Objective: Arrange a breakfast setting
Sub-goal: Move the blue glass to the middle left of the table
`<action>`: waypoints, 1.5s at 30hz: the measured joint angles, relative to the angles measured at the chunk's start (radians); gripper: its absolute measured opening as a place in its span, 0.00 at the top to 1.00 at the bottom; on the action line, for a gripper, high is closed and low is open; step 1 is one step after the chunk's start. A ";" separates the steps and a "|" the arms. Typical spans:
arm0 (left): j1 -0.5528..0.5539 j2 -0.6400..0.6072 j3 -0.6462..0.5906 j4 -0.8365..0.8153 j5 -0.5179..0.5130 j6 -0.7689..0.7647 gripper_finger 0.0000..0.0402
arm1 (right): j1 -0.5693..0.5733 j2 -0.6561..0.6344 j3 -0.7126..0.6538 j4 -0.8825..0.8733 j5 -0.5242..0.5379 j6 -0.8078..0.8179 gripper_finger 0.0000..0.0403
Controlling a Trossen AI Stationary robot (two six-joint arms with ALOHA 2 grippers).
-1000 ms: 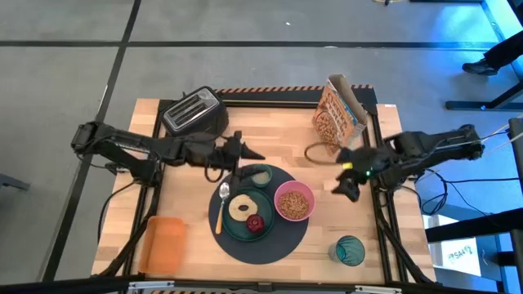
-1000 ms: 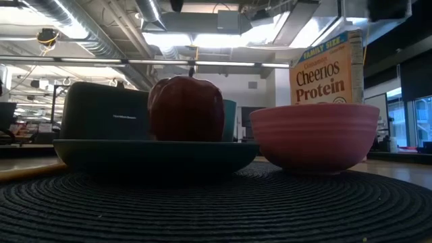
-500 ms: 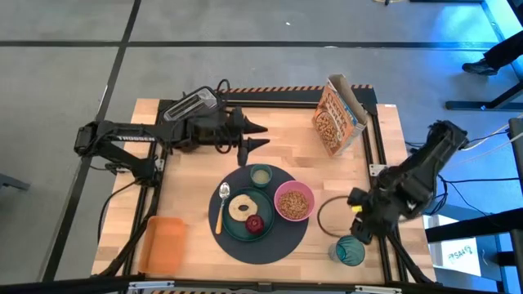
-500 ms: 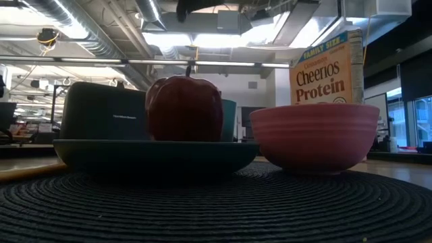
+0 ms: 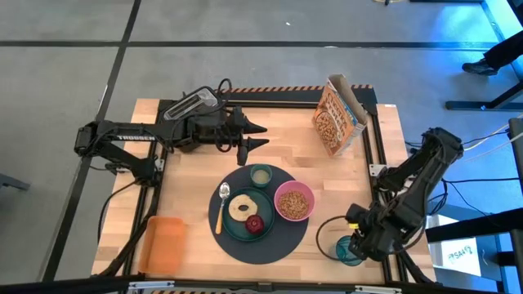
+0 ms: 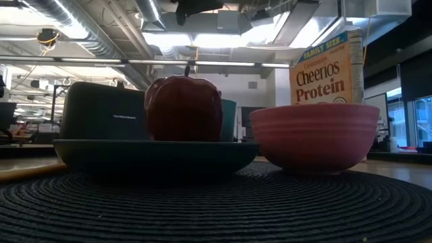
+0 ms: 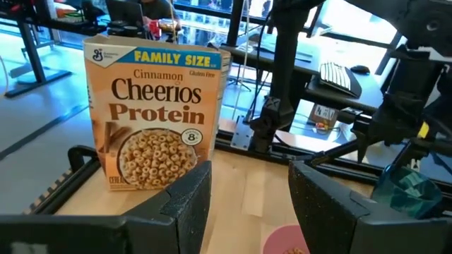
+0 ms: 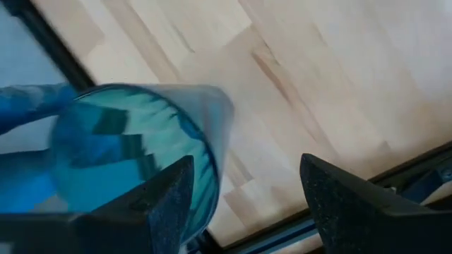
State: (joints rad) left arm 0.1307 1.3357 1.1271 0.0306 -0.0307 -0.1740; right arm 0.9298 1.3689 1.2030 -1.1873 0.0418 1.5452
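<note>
Now right tool [image 5: 357, 243] at teal tumbler [image 5: 350, 251], near bench's front right corner, well clear of round dark mat [image 5: 288, 237]. Tumbler upright, open mouth up; in right wrist view fingers [image 8: 167, 201] spread wide, one overlapping tumbler's wall, other off to side over bare wood. Nothing gripped yet, contact unclear. Judgement: tumbler not centred between fingers, needs small sideways shift before closing. Left tool [image 5: 255, 135] parked open, empty, near back edge beside black toaster [image 5: 189, 104]. Right arm far nearer.
</note>
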 joint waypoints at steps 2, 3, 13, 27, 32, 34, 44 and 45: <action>-0.002 0.000 0.000 -0.002 0.000 0.000 0.55 | -0.001 0.023 0.000 -0.006 0.000 -0.009 0.39; -0.004 0.000 0.000 -0.005 0.000 0.000 0.55 | -0.001 0.033 0.000 -0.009 0.001 -0.015 0.39; -0.013 0.000 0.000 -0.046 -0.002 0.000 0.55 | -0.001 0.076 0.000 -0.013 0.003 -0.031 0.64; -0.013 0.000 0.000 -0.046 -0.004 0.001 0.55 | -0.110 0.035 0.000 -0.244 0.030 -0.033 0.94; -0.012 0.000 0.000 -0.046 -0.005 0.021 0.55 | -0.190 -0.012 0.000 -0.334 0.122 -0.124 0.99; -0.011 0.000 0.000 -0.046 -0.005 0.027 0.55 | -0.227 -0.026 -0.002 -0.365 0.149 -0.151 0.98; -0.011 0.000 0.000 -0.067 0.011 0.026 0.55 | -0.380 -0.229 -0.186 -0.291 0.079 -0.265 0.98; -0.011 0.000 0.000 -0.072 0.021 0.026 0.55 | -0.387 -0.249 -0.200 -0.279 0.068 -0.264 0.98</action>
State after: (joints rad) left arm 0.1196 1.3354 1.1271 -0.0413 -0.0100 -0.1482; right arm 0.5429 1.1199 1.0030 -1.4659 0.1093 1.2808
